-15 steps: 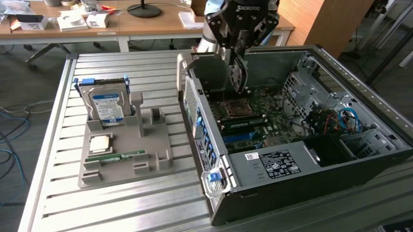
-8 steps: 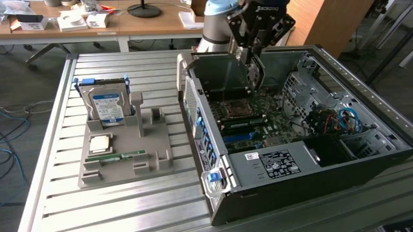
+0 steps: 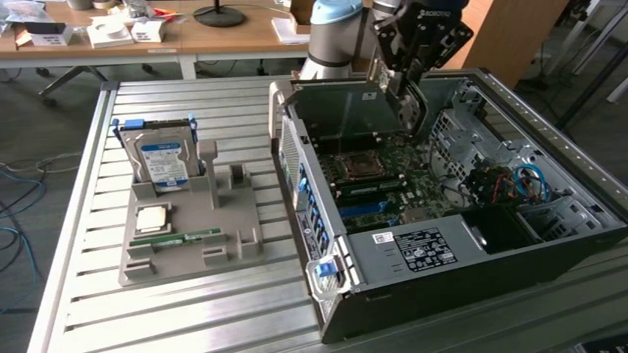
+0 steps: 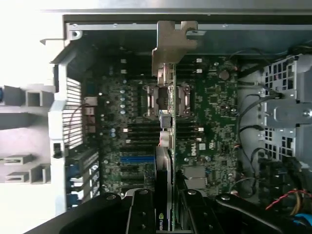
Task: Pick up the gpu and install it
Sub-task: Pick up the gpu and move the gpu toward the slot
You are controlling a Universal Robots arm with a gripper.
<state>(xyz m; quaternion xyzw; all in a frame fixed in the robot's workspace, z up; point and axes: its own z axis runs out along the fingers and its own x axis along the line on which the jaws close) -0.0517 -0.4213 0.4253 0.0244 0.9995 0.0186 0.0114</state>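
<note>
gpu held over open case

gripper [image 4: 166, 215] clenched on gpu [image 4: 165, 165], the card edge-on between the fingers, silver bracket [image 4: 171, 46] at its far end. gpu hangs above motherboard [image 4: 214, 107] in the case [image 3: 412, 250]. hard drive [image 3: 162, 162] stands in tray [image 3: 187, 254], exterior view's left, well apart.

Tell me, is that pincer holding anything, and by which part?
Yes: the pincer clamps the gpu by its flat faces, at the end opposite its silver bracket.
</note>
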